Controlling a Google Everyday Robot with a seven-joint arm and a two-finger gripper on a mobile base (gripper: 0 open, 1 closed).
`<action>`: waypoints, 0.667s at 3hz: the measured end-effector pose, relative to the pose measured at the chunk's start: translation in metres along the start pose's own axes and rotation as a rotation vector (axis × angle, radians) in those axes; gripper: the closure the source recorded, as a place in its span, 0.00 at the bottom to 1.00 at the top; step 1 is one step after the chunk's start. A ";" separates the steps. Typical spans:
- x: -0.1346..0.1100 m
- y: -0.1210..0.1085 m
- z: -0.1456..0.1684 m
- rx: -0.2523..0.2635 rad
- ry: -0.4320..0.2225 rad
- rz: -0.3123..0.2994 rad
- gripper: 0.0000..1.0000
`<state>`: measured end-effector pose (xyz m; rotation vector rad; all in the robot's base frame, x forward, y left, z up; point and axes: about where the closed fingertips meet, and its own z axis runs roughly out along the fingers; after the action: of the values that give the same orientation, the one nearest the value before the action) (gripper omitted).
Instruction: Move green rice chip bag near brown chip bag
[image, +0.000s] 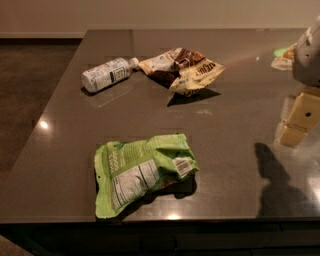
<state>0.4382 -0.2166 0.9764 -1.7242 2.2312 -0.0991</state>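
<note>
Near the front edge of the table (227, 150), left of centre: green bag (145, 170), lying flat and crumpled. White nutrition panel and barcode face up, white lettering at its left end. Its long axis runs left to right, the right end lifted a little, dark shadow under that end. Nothing touches it.

Beyond the green bag, well apart, toward the far side of the table: brown bag (182, 70), brown and cream foil, crumpled, one cream corner raised off the surface with a shadow below. Bare dark tabletop lies between the two bags.

Beyond the green bag and a little to its left: bottle (106, 74), white plastic, on its side, cap end pointing at the brown bag and just beside it; contact between them cannot be told.

Right of the green bag, well apart, at the frame edge: gripper (298, 122), cream-yellow parts below a pale grey arm section (307, 55). It sits above the table, level with the bare stretch between the bags. Whether it is apart or together cannot be told. Its shadow (275, 185) falls on the tabletop to the right of the green bag.

Far right of the green bag, behind the arm: a small pale packet (283, 59) with some green, partly hidden.

Left of the table: dark floor (30, 75).
</note>
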 end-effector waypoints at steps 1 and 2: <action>0.000 0.000 0.000 0.000 0.000 0.000 0.00; -0.007 -0.005 0.002 -0.008 0.002 0.003 0.00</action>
<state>0.4447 -0.2109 0.9771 -1.7262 2.2381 -0.0912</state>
